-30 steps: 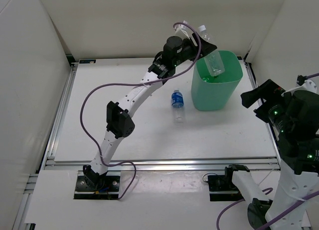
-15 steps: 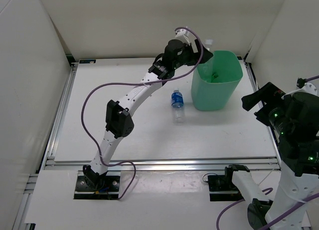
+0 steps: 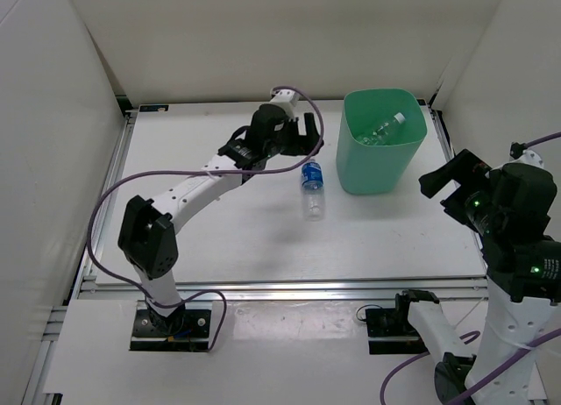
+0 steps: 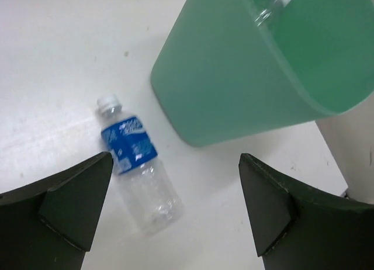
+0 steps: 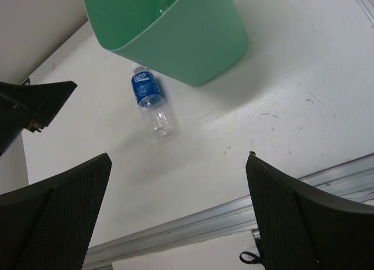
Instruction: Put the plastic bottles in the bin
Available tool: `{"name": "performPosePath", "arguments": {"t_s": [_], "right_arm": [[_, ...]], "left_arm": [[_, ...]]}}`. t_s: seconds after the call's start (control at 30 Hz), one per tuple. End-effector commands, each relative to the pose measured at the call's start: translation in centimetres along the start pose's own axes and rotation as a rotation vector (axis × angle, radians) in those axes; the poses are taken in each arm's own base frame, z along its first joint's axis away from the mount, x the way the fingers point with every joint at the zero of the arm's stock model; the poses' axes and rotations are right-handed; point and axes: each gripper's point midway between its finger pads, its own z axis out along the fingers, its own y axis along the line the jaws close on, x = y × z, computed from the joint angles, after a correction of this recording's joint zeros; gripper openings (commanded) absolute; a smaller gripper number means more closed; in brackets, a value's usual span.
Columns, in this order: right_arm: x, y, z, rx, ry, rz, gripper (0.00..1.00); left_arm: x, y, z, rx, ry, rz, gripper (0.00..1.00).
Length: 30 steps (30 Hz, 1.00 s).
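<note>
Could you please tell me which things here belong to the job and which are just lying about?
Job: bin; blue-label bottle lying on the table beside it; clear bottle inside the bin.
Not part of it: table; aluminium rail.

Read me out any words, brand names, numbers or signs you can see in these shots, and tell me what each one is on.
Nothing can be read.
bottle on the table: white lettering on its blue label, too blurred and small to read in any view.
bin: plain green, no text showing.
bottle in the bin: no label or print can be made out.
</note>
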Motion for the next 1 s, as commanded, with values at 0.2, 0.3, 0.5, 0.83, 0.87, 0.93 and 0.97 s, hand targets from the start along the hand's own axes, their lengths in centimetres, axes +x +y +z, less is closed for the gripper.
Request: {"name": "performPosePath", "arguments": {"t_s": [0.2, 0.3, 0.5, 0.83, 0.87, 0.93, 0.97], "right_arm": [[0.4, 0.0, 0.9, -0.014, 0.004, 0.017, 1.0], [0.4, 0.0, 0.6, -0.009, 0.013, 0.008, 1.0], [1.0, -1.5, -0.7, 0.052, 0.0, -0.002, 1.0], [1.7, -2.8, -3.3, 0.097, 0.006, -0.039, 1.0], [1.7, -2.9, -3.3, 0.105, 0.002, -0.039, 1.0], [1.8, -3.2, -3.3, 0.119, 0.004, -0.04, 1.0], [1.8, -3.2, -3.3, 0.119, 0.004, -0.04, 1.0]], "left_arm": [[11.2, 1.1, 0.9, 0.112, 0.335, -0.186, 1.0], [12.7, 1.0, 1.9, 0.131, 0.385, -0.218, 1.0], [15.7, 1.6, 4.0, 0.135, 0.481, -0.293, 1.0], [20.5, 2.1, 7.3, 0.121, 0.63, -0.414, 0.94], [20.8, 2.4, 7.3, 0.123, 0.648, -0.441, 0.9], [20.1, 2.6, 7.5, 0.117, 0.636, -0.465, 0.78], [18.9, 2.7, 7.5, 0.123, 0.612, -0.466, 0.74]]}}
